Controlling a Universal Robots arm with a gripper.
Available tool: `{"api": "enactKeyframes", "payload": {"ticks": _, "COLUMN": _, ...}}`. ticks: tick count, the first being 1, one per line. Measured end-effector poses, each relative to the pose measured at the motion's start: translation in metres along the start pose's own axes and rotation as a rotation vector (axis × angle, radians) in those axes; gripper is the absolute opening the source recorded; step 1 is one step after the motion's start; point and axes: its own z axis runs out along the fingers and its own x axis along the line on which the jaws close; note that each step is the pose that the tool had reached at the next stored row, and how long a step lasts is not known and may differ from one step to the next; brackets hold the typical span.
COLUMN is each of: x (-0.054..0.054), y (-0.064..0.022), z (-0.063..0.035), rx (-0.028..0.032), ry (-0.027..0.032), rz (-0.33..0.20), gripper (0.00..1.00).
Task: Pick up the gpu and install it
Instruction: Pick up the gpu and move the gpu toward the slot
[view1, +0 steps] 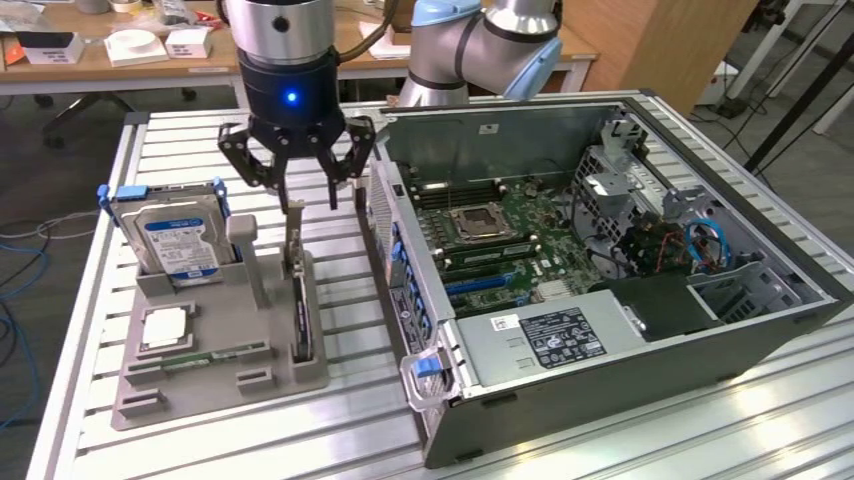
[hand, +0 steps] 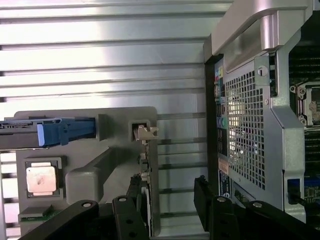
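We're early in this one: the gpu (view1: 302, 300) stands on edge in its slot on the grey parts holder (view1: 200, 385), beside the open computer case (view1: 587, 350), so nothing has been lifted and nothing installed. The gripper (view1: 307, 195) hangs right over the card's upper end, jaws spread, one finger on each side of the silvery bracket tip, and we see no pinch on it. Inside the case the motherboard (view1: 494, 230) lies bare, with no dark card seated in it, so the whole pick and the whole fitting are left to do. The exterior view gives us the big layout: the hard drive (view1: 180, 240) upright at the holder's far end, the processor chip (view1: 163, 328) lying flat, and the case interior where the card belongs. The wrist view gives us what that one can't: looking straight down the card's thin edge, we see it sitting between the fingertips (hand: 134, 192), much closer to one than the other, with a clear gap on the case side, and the case's perforated rear panel (hand: 245, 130) close alongside.
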Motion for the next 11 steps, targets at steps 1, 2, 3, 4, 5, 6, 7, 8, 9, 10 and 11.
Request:
{"api": "enactKeyframes", "payload": {"ticks": 1, "x": 0.0005, "y": -0.0004, "z": 0.0008, "rx": 0.0001, "ry": 0.0001, "rz": 0.000, "gripper": 0.55}}
{"api": "enactKeyframes", "payload": {"ticks": 2, "x": 0.0011, "y": -0.0008, "z": 0.0017, "rx": 0.0000, "ry": -0.0001, "rz": 0.000, "gripper": 0.55}}
{"api": "enactKeyframes", "payload": {"ticks": 3, "x": 0.0019, "y": -0.0013, "z": 0.0024, "rx": 0.0000, "ry": -0.0001, "rz": 0.000, "gripper": 0.55}}
{"api": "enactKeyframes", "payload": {"ticks": 4, "x": 0.0024, "y": -0.0017, "z": 0.0033, "rx": -0.0002, "ry": -0.0002, "rz": 0.000, "gripper": 0.55}}
{"api": "enactKeyframes", "payload": {"ticks": 5, "x": 0.0029, "y": -0.0022, "z": 0.0041, "rx": -0.0002, "ry": -0.0002, "rz": 0.000, "gripper": 0.55}}
{"api": "enactKeyframes", "payload": {"ticks": 6, "x": 0.0044, "y": -0.0039, "z": 0.0063, "rx": 0.0000, "ry": 0.0000, "rz": 0.000, "gripper": 0.55}}
{"api": "enactKeyframes", "payload": {"ticks": 7, "x": 0.0048, "y": -0.0044, "z": 0.0070, "rx": -0.0001, "ry": -0.0001, "rz": 0.000, "gripper": 0.55}}
{"api": "enactKeyframes", "payload": {"ticks": 8, "x": 0.0052, "y": -0.0050, "z": 0.0076, "rx": 0.0000, "ry": -0.0001, "rz": 0.000, "gripper": 0.55}}
{"api": "enactKeyframes", "payload": {"ticks": 9, "x": 0.0056, "y": -0.0057, "z": 0.0083, "rx": 0.0000, "ry": 0.0000, "rz": 0.000, "gripper": 0.55}}
{"api": "enactKeyframes", "payload": {"ticks": 10, "x": 0.0059, "y": -0.0064, "z": 0.0090, "rx": 0.0000, "ry": 0.0000, "rz": 0.000, "gripper": 0.55}}
{"api": "enactKeyframes", "payload": {"ticks": 11, "x": 0.0062, "y": -0.0071, "z": 0.0097, "rx": 0.0000, "ry": -0.0001, "rz": 0.000, "gripper": 0.55}}
